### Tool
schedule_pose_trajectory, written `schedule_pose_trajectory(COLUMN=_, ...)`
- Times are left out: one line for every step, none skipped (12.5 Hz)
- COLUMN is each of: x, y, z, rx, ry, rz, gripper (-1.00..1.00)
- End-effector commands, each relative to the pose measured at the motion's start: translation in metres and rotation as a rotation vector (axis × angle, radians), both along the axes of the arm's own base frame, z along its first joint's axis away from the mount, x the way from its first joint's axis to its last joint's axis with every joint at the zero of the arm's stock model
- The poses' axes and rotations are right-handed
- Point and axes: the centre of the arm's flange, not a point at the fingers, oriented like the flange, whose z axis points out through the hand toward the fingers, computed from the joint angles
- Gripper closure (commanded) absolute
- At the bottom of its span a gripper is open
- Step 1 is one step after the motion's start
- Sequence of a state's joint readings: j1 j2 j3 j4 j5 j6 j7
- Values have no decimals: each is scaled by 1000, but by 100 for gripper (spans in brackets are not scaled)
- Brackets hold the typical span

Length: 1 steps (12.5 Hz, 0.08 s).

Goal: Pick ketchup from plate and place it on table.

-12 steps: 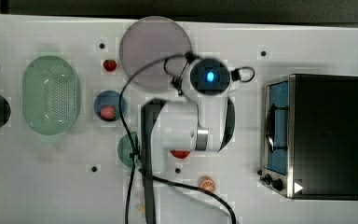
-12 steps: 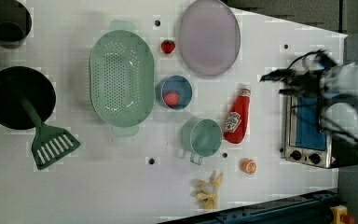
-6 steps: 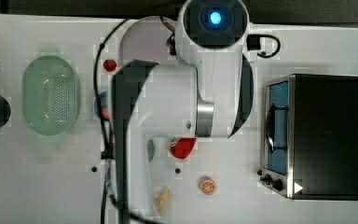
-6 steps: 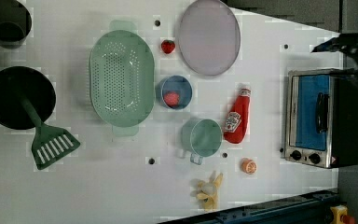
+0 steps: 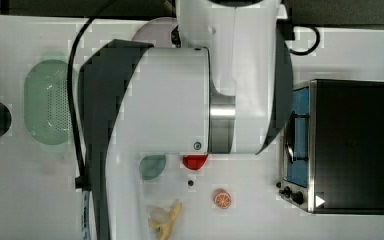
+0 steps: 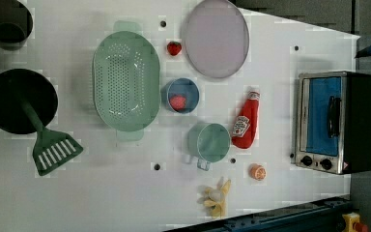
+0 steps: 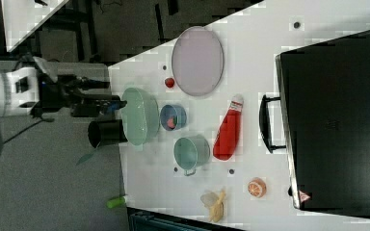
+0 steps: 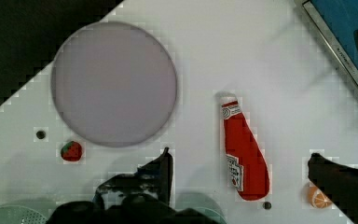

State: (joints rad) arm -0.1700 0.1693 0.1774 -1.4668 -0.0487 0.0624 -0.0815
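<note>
The table (image 6: 280, 193) was a wide, flat white surface with a few small dark holes, and around it the room showed a grey floor and a dark frame. In the wrist view the gripper (image 8: 242, 179) hung above the table with its two dark fingers (image 8: 161, 170) spread apart and nothing between them. The ketchup (image 8: 243, 156) lay on its side on the bare white table between the fingers, a smooth red squeeze bottle with a tapering top and a white label. The plate (image 8: 114, 84), round, flat and pale grey-lilac with a plain matte face, was beyond the gripper and apart from the bottle, with nothing on it. A small red strawberry (image 8: 71, 150) sat just beside the rim of the plate. Near the other finger was a round orange slice (image 8: 318, 197), partly hidden. In the left view a teal cup (image 6: 208, 142) stood just beside the ketchup, a small blue bowl (image 6: 180, 95) stood near it, and further off lay a green perforated oval basket (image 6: 125, 80). A boxy toaster oven (image 6: 335, 122) with a blue glass door and a metal front stood on the far side of the bottle. A peeled banana (image 6: 216, 196) lay near the table edge.
</note>
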Motion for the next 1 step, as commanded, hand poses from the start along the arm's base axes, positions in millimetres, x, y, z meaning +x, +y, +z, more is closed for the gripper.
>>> schedule_pose_trajectory(x=-8, y=-8, z=11, rx=-2, ry=48, rz=-71, gripper=-100)
